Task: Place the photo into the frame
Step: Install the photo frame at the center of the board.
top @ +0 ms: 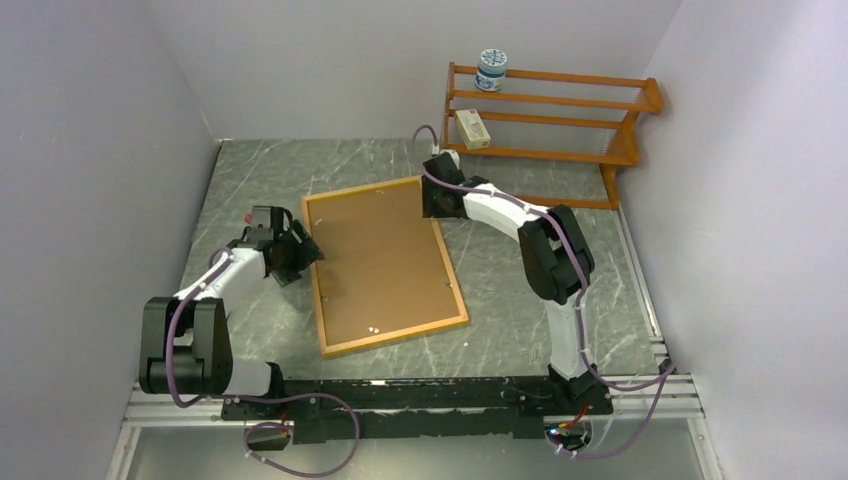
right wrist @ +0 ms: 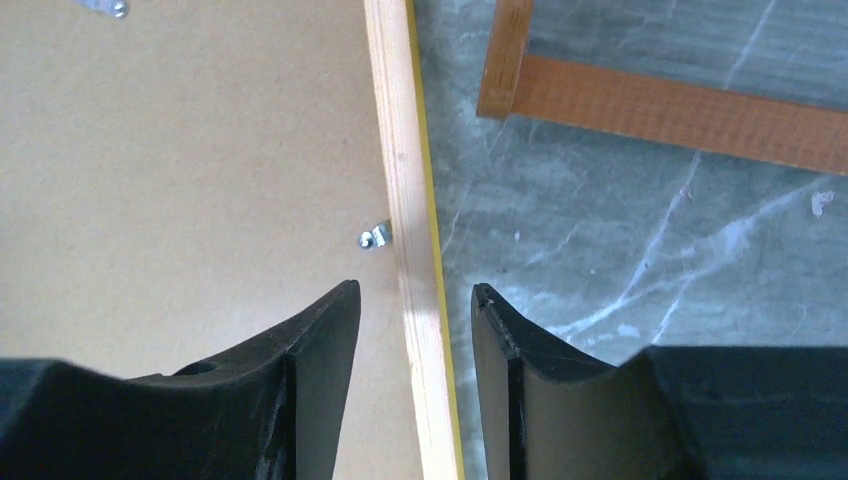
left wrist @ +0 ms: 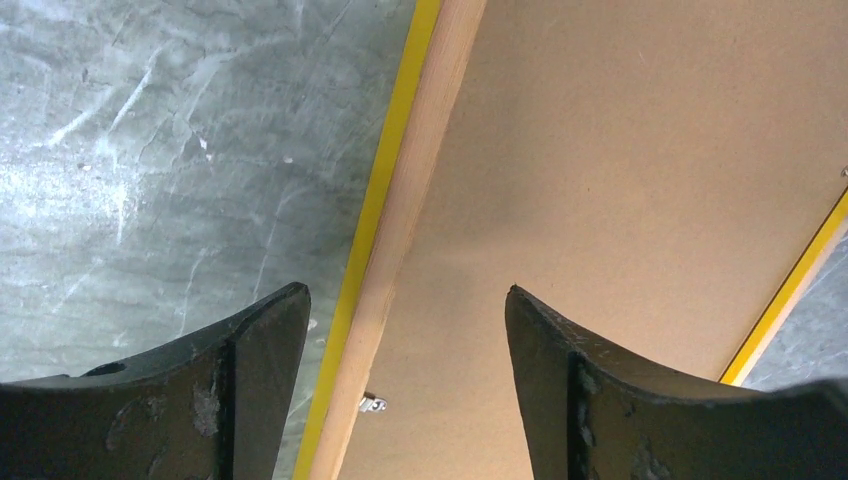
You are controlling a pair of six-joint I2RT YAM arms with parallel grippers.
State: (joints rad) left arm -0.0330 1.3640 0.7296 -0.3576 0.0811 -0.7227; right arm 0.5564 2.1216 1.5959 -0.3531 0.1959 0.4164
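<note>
Grey marbled table [top: 520, 310], pale walls [top: 90, 150], frame [top: 395, 336] lying face-down

We see the frame [top: 312, 255] in pale wood with a bright yellow edge, its backing board [top: 385, 260] plain brown, on a grey tabletop [top: 500, 300] veined white. Far right, the shelf rack [top: 560, 102] is orange-brown, its jar [top: 491, 70] blue-and-white.

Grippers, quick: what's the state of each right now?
Left gripper: open, straddling the frame edge, holding nothing.
Right gripper: open, straddling the frame edge, not clamped on it.
</note>
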